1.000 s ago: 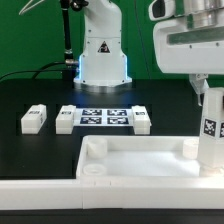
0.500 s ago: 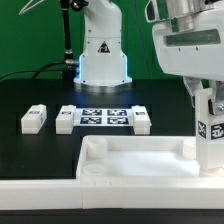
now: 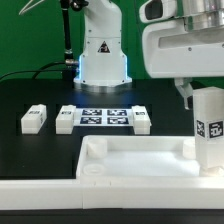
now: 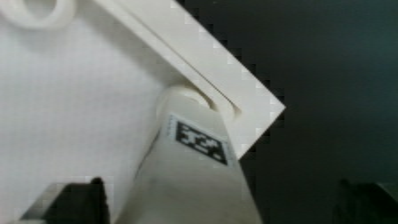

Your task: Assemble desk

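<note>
The white tabletop lies rim up at the front of the black table, and its corner shows in the wrist view. A white square leg with a black-and-white tag stands upright in the corner socket at the exterior view's right; the wrist view looks down along the same leg. My gripper hangs over the leg's top, open. Dark fingertips stand on either side of the leg with a gap on each side, gripper. Three more legs lie loose behind the tabletop.
The marker board lies flat between two of the loose legs. My arm's white base stands at the back centre with cables at its left. A long white bar runs along the front edge.
My jaws have gone from shut on the leg to wide open, and the hand has shifted slightly sideways. The leg stays upright in the corner socket.
</note>
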You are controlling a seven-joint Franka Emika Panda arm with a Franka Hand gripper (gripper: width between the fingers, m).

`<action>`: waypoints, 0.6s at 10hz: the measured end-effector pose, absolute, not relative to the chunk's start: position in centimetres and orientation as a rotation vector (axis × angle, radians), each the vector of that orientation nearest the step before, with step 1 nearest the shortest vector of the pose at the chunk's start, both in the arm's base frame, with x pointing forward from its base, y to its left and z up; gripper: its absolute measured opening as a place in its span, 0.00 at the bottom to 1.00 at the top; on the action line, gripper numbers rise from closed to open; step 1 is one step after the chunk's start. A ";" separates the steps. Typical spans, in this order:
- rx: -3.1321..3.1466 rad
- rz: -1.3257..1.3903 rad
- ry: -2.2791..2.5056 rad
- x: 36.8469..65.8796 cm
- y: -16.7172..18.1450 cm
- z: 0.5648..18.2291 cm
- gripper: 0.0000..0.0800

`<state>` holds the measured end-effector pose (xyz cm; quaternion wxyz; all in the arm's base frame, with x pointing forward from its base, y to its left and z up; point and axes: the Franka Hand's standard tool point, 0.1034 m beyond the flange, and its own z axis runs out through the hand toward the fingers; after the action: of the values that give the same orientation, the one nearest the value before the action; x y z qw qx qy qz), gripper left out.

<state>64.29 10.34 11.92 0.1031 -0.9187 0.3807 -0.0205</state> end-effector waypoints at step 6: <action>-2.981 -0.131 0.175 64.0 10.1 11.4 0.81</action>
<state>64.03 10.10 11.41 0.0762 -0.9944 0.0584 -0.0437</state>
